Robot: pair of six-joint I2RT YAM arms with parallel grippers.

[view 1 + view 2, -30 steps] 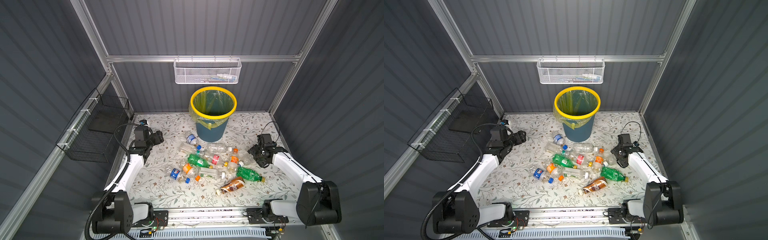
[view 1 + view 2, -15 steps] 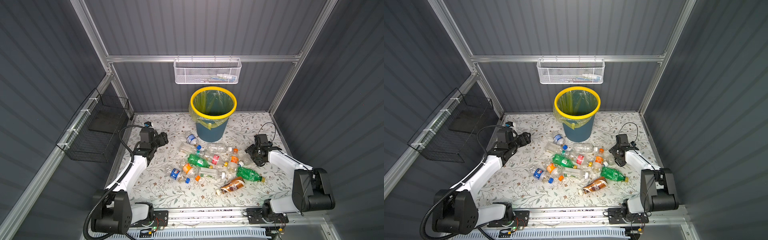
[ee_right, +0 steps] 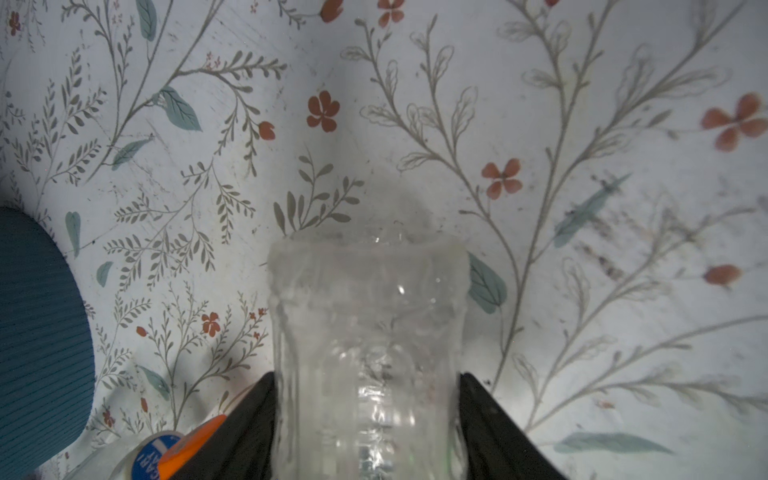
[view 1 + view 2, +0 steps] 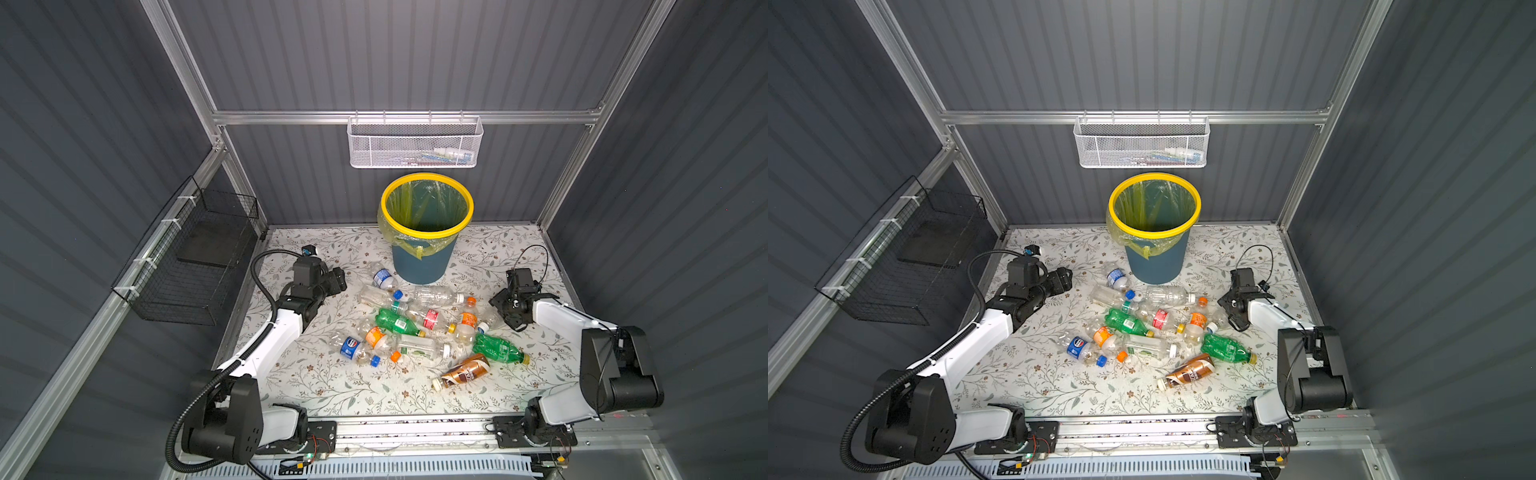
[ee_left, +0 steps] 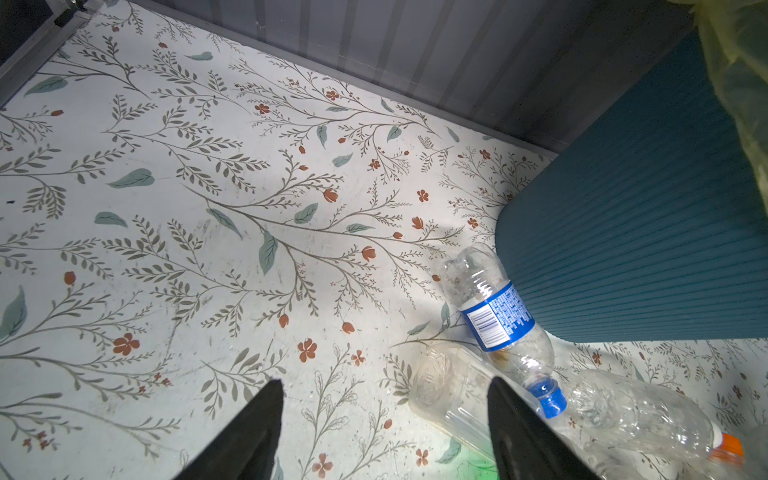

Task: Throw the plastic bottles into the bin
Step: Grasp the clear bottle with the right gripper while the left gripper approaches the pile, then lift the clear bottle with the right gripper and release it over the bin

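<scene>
Several plastic bottles [image 4: 415,328] lie in a loose pile on the flowered floor in front of the bin [image 4: 422,262], which stands upright with its yellow rim [image 4: 1154,233] facing up. My right gripper [image 3: 365,378] is at the pile's right edge [image 4: 500,311], shut on a clear bottle [image 3: 368,311] with both fingers pressed against its sides. That bottle lies on the floor with a white cap [image 4: 484,327]. My left gripper [image 5: 384,384] hangs open and empty left of the pile [image 4: 340,279]. A blue-labelled bottle [image 5: 496,316] lies against the bin's foot.
A white mesh basket [image 4: 415,143] hangs on the back wall above the bin. A black wire basket [image 4: 195,266] hangs on the left wall. Grey walls close in three sides. A brown bottle [image 4: 465,370] and a green one [image 4: 496,348] lie nearest the front.
My right gripper has drawn its jaws in onto the clear bottle. My left arm has reached to the right, closer to the pile and the bin.
</scene>
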